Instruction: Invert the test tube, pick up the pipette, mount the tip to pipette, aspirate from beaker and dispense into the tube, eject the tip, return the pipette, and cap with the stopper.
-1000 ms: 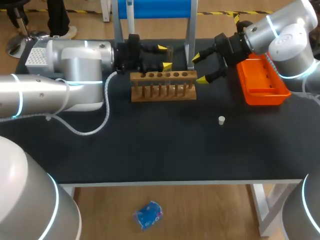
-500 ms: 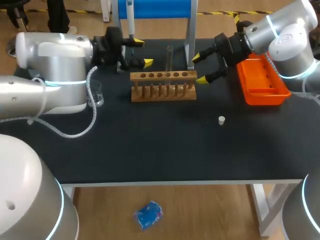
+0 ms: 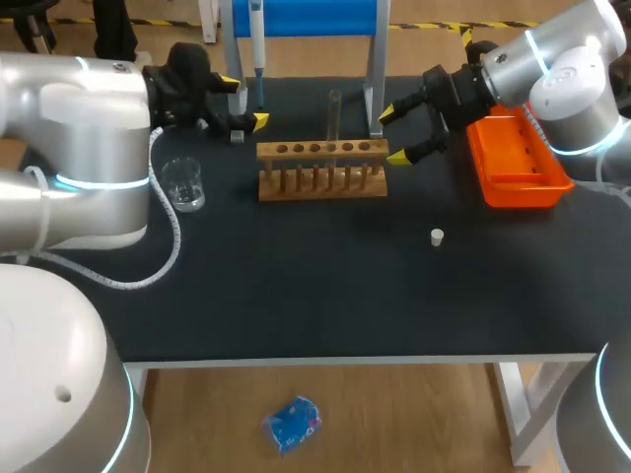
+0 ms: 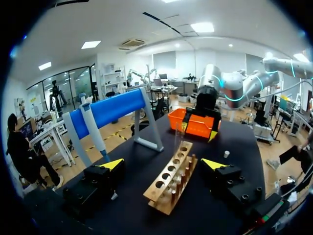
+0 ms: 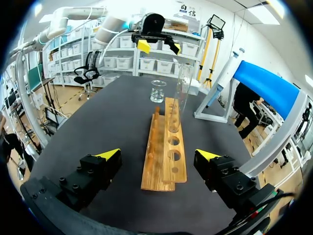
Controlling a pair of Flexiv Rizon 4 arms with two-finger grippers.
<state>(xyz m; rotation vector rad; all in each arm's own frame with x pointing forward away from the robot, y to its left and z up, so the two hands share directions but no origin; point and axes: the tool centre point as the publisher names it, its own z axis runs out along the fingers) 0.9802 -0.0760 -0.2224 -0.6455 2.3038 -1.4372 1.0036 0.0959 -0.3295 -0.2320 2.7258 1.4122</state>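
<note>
Small white stopper [image 3: 437,236] lies on black table [image 3: 325,296], apart from rack. Clear glass beaker [image 3: 183,184] stands left of wooden test tube rack [image 3: 322,169]. Clear glass test tube [image 3: 334,116] stands upright in rack. Left fingers [image 3: 258,122] and right fingers [image 3: 398,156] are wide and empty, flanking rack. Behind, white pipette [image 3: 257,39] hangs on blue stand [image 3: 306,18].

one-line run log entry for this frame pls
left end effector: open, near pipette | right end effector: open, by rack | test tube: upright in rack | stopper: on table

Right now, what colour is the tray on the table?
Bright orange. The tray shows best in the head view, at the table's right side.
</note>
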